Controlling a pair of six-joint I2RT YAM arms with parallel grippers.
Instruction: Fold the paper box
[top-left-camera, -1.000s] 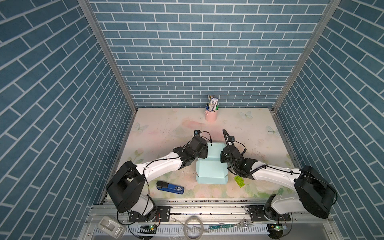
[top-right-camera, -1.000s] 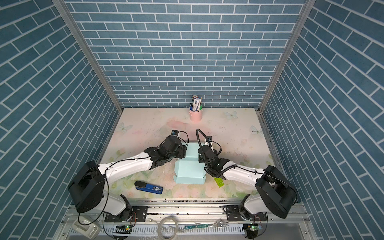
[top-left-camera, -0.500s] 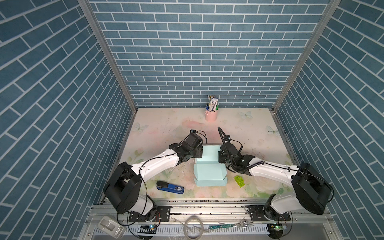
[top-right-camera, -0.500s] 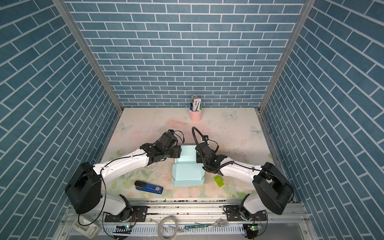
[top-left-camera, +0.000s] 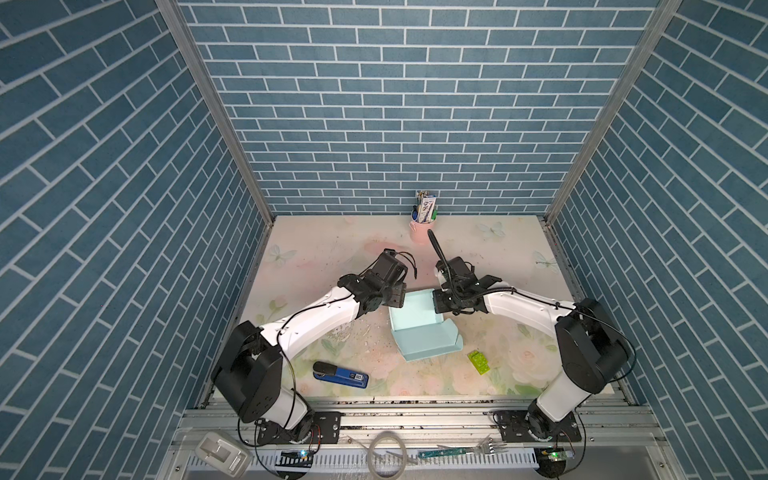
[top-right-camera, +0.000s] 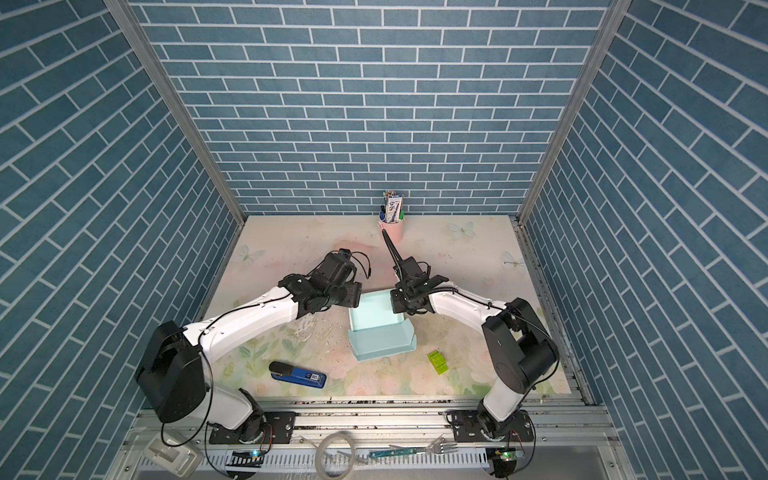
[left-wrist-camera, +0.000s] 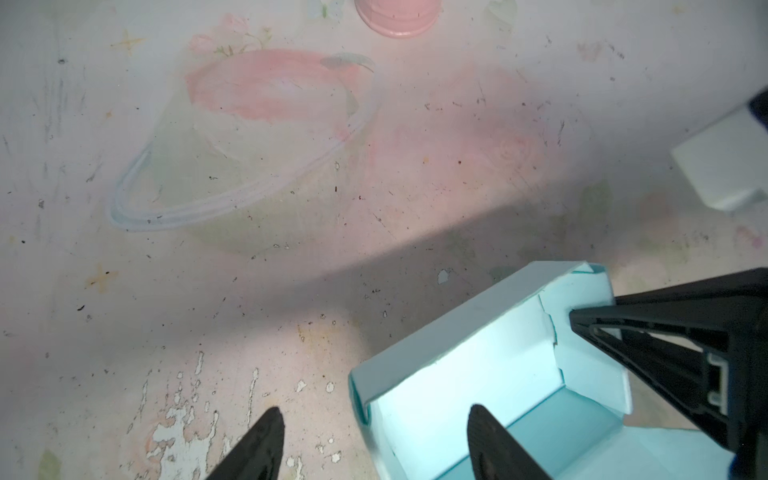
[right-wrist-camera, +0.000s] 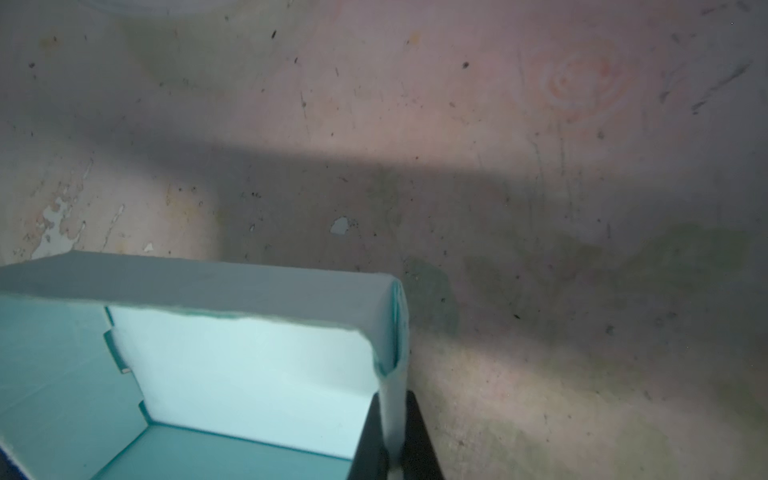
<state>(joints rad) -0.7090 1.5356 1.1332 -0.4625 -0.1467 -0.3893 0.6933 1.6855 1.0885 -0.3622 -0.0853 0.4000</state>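
Floral desk (top-left-camera: 332, 249): paper box (top-left-camera: 419, 328) lies newly askew; right pincer (right-wrist-camera: 390, 399) clamps one wall, left pincer (left-wrist-camera: 374, 415), open, straddles the opposite; side-wall fold judged pending.

Setting: laboratory robot test booth.
Enclosure: blue brick-patterned wall panels (top-left-camera: 374, 104), grey metal corner posts (top-left-camera: 217, 112).
Base: grey aluminium rail (top-left-camera: 415, 419) bearing two bolted white-and-black robot arms (top-left-camera: 316, 320).
Surface: scuffed pastel floral-printed worktop (top-left-camera: 332, 249).
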